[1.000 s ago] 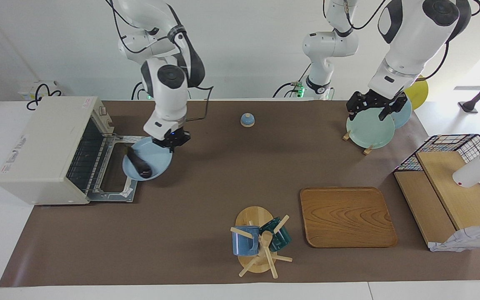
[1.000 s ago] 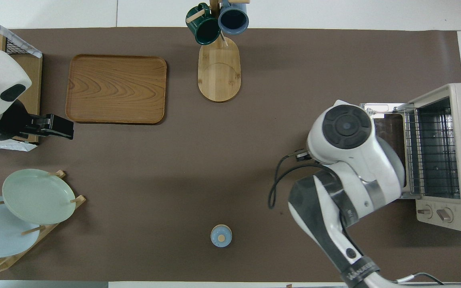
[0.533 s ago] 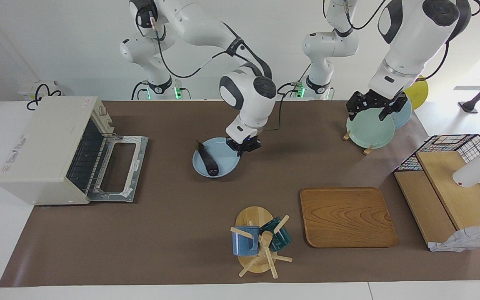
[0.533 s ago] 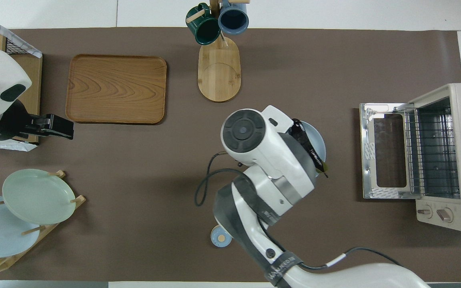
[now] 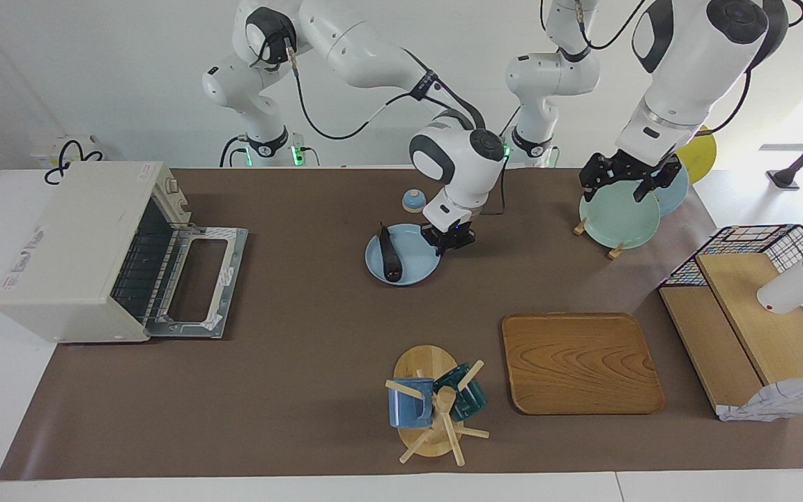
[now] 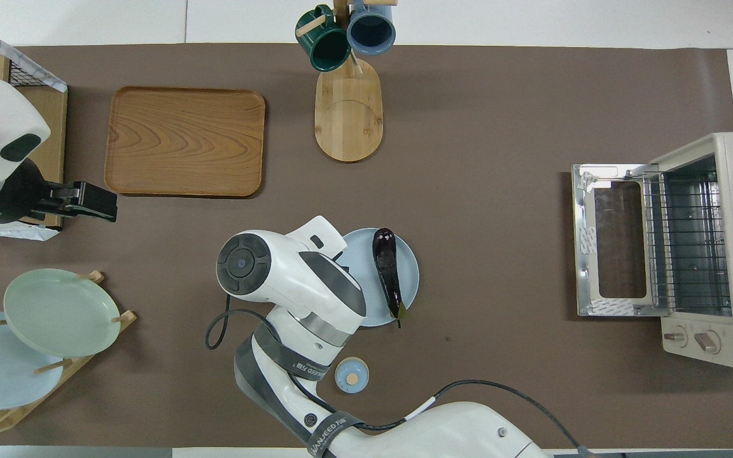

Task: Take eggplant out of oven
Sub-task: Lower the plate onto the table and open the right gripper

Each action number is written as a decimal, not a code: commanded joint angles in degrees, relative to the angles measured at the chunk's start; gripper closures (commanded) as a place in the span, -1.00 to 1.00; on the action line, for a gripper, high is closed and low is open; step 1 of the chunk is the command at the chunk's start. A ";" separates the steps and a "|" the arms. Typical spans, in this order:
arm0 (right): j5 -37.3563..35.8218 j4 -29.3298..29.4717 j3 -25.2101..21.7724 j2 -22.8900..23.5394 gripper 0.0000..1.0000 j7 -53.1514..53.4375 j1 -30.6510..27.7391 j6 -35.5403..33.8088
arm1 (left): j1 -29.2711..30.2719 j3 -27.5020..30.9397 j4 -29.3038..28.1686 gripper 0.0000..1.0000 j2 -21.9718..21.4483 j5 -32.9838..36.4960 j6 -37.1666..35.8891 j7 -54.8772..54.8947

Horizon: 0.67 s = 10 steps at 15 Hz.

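The dark purple eggplant (image 5: 391, 254) lies on a light blue plate (image 5: 412, 268) at the middle of the table; it also shows in the overhead view (image 6: 387, 270) on the plate (image 6: 357, 267). My right gripper (image 5: 448, 239) is shut on the plate's rim, on the side toward the left arm's end, low at the table. The cream oven (image 5: 74, 244) stands at the right arm's end with its door (image 5: 199, 279) dropped open and its rack (image 6: 688, 245) bare. My left gripper (image 5: 626, 187) waits open over the table between the plate rack and the wooden tray.
A small blue knobbed lid (image 5: 414, 201) sits between the plate and the robots. A mug tree (image 5: 436, 404) and a wooden tray (image 5: 579, 362) lie farther from the robots. A wire basket with wooden shelves (image 5: 757, 307) stands at the left arm's end.
My right gripper has carried the plate with the eggplant from in front of the oven door to the middle of the table. The left arm has not moved.
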 commanded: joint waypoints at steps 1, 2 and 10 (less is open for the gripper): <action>0.59 1.16 0.18 -0.70 0.11 -1.27 -1.25 0.47 | 0.15 0.19 -0.64 -1.00 -0.75 -0.59 0.01 0.09; 0.41 1.25 0.09 -1.40 0.09 -2.67 -2.13 -0.22 | 0.15 0.19 -0.64 -1.00 -0.75 -0.59 0.01 0.00; -3.98 -5.75 -0.27 -12.03 1.00 -24.02 -15.75 -9.81 | 0.15 0.19 -0.64 -1.00 -0.75 -0.59 0.01 0.00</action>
